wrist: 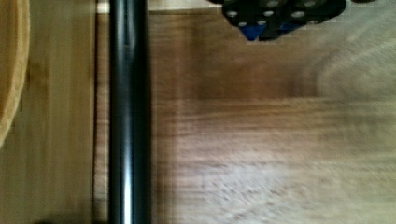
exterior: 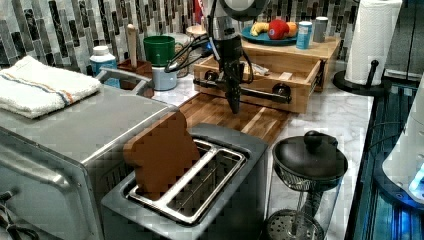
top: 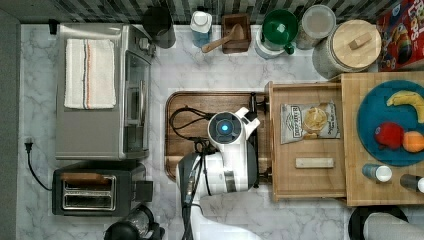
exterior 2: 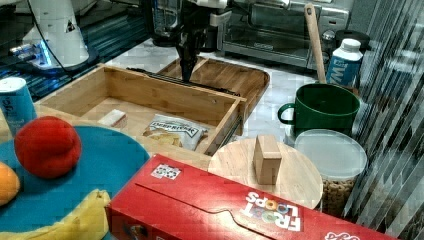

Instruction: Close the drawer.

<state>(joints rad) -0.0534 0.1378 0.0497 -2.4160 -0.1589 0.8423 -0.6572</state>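
The drawer (top: 307, 186) is a shallow light-wood box standing pulled out, with a chip bag (top: 309, 121) and a small wood block (top: 314, 162) inside. Its front panel (exterior: 260, 100) carries a black bar handle (exterior: 262, 93), which also appears in the wrist view (wrist: 129, 116). My gripper (exterior: 234, 107) points straight down over the dark wooden tray (top: 185, 150), on the tray side of the handle. It is close to the handle but apart from it. Its fingers (wrist: 254, 30) are shut and hold nothing. In the right view the gripper (exterior 2: 187, 76) hangs just beyond the drawer front (exterior 2: 165, 95).
A toaster oven (top: 100, 90) and a toaster (top: 90, 192) stand at the top view's left, with a French press (exterior: 305, 165) near the front. Behind the drawer stand a green mug (top: 279, 25), jars and a cereal box (exterior 2: 225, 210). The light-wood top holds a blue plate (top: 375, 107) of fruit.
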